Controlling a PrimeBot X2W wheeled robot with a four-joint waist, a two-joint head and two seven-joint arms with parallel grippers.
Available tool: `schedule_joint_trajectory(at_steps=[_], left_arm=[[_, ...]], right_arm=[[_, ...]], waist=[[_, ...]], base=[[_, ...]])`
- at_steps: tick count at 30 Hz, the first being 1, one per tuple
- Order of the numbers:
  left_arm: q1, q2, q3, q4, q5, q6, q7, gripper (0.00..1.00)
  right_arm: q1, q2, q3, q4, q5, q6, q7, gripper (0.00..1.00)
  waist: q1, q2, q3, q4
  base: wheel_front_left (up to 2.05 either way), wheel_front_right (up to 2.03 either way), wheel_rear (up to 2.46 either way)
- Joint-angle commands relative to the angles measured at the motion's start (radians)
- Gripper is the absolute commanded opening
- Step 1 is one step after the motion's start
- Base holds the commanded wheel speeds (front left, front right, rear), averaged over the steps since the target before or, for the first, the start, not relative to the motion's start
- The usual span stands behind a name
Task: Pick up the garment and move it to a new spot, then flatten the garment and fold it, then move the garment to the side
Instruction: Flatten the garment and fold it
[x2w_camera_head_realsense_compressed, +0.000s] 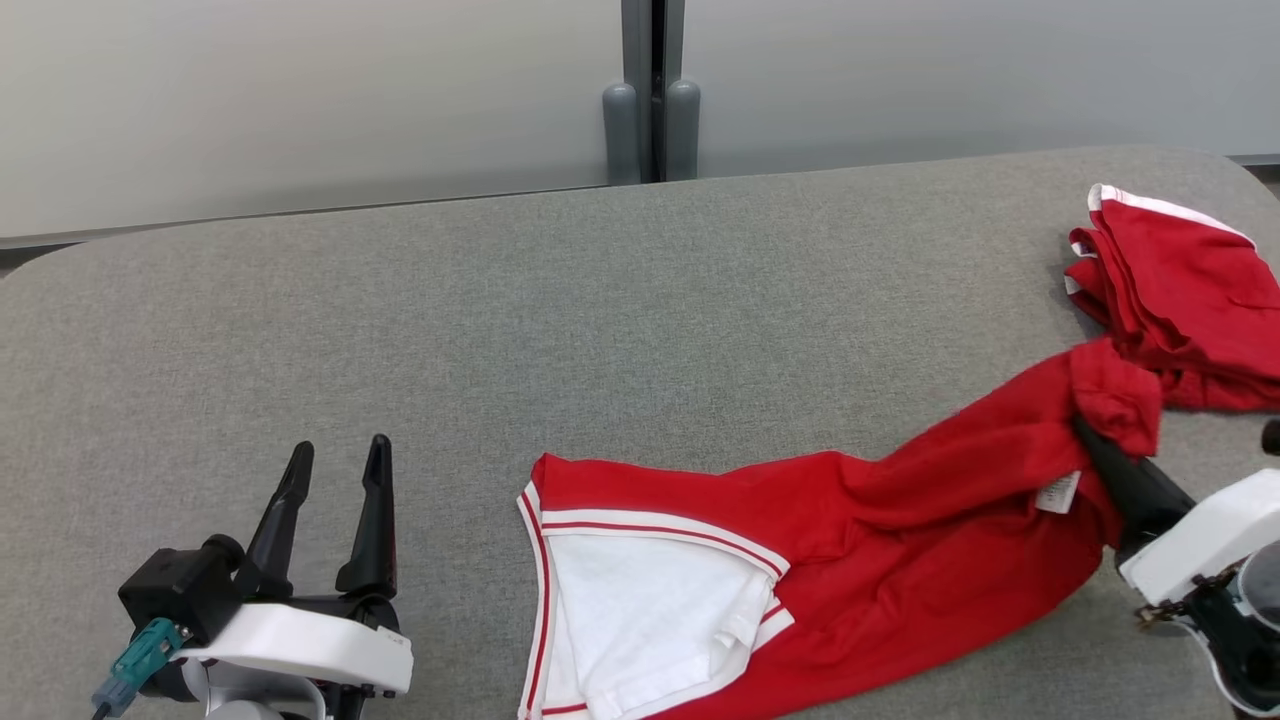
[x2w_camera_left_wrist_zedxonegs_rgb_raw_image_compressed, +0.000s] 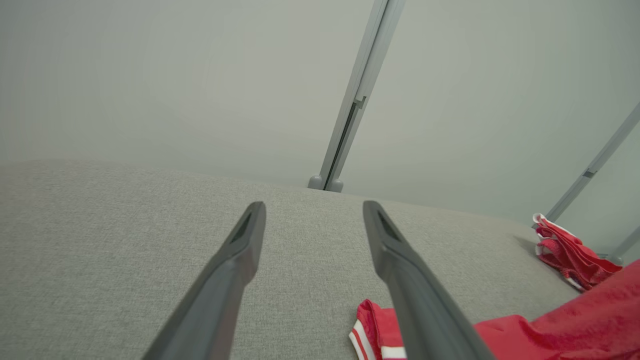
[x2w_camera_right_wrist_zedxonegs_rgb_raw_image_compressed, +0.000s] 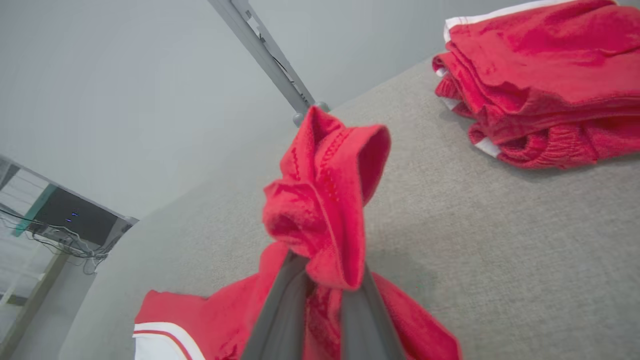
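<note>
Right pincer (x2w_camera_head_realsense_compressed: 1105, 455) is clamped on the red garment (x2w_camera_head_realsense_compressed: 900, 500), which trails to its left.

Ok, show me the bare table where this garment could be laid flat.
Biggest bare stretch: the grey table from its far edge down to the garment, and the left half beyond the left gripper. Crowded: the right end, where the folded red stack sits near the garment's raised end.
</note>
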Motion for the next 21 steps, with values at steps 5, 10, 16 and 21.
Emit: schedule_joint_trajectory(at_steps=[5, 10, 16, 21], left_arm=[[-0.002, 0.003, 0.003, 0.015, -0.004, -0.012, -0.006, 1.00], [-0.014, -0.001, -0.008, 0.026, -0.005, -0.015, 0.001, 1.00], [-0.046, -0.008, -0.025, 0.042, -0.002, -0.023, 0.015, 1.00], [-0.063, -0.018, -0.033, 0.062, -0.005, -0.028, 0.015, 1.00]], right_arm=[[0.035, 0.074, 0.065, -0.180, 0.083, 0.002, 0.062, 0.00], [0.027, 0.160, 0.170, -0.252, 0.157, 0.002, 0.118, 0.00], [-0.025, 0.240, 0.251, -0.159, 0.149, 0.003, 0.111, 0.00], [-0.076, 0.280, 0.290, -0.034, 0.148, 0.003, 0.098, 0.00]], waist=[[0.0000, 0.0000, -0.015, 0.029], [0.0000, 0.0000, -0.020, 0.084], [0.0000, 0.0000, -0.004, 0.185], [0.0000, 0.0000, 0.006, 0.253]], base=[[0.00, 0.00, 0.00], [0.00, 0.00, 0.00], [0.00, 0.00, 0.00], [0.00, 0.00, 0.00]])
